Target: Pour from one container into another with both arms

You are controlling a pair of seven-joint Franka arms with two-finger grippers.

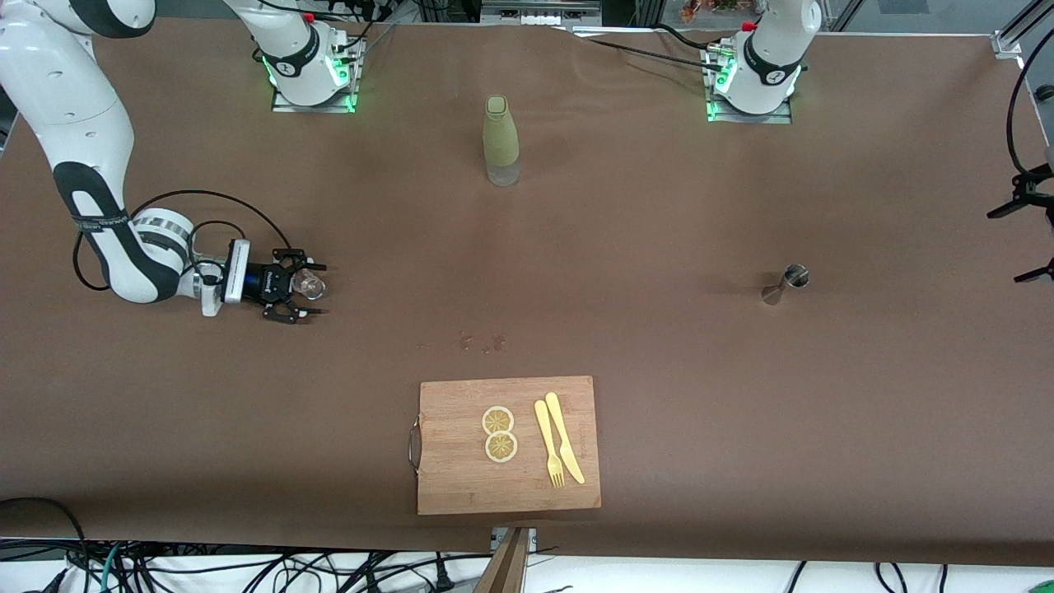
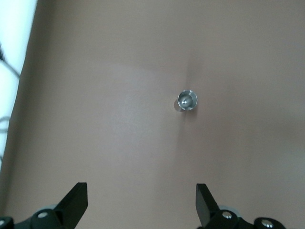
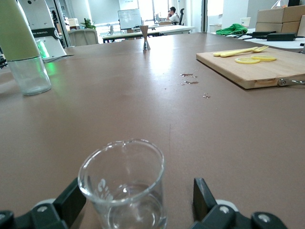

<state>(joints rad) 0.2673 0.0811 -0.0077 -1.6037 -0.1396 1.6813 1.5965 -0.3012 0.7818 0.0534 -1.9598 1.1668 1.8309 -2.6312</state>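
A clear glass beaker (image 1: 310,285) stands upright on the brown table toward the right arm's end. My right gripper (image 1: 317,289) is low around it and open. In the right wrist view the beaker (image 3: 123,186) stands between the fingers of the right gripper (image 3: 138,187), close to one finger and clear of the other. A small metal jigger (image 1: 789,282) stands toward the left arm's end. My left gripper (image 2: 141,190) hangs open and empty high over the jigger (image 2: 187,100). It shows only partly in the front view.
A bottle (image 1: 501,140) with an olive-green sleeve stands between the two bases. A wooden cutting board (image 1: 461,482) near the front edge carries two lemon slices (image 1: 499,433), a yellow knife (image 1: 565,449) and a fork (image 1: 549,445). Small wet spots (image 1: 482,342) lie just farther than the board.
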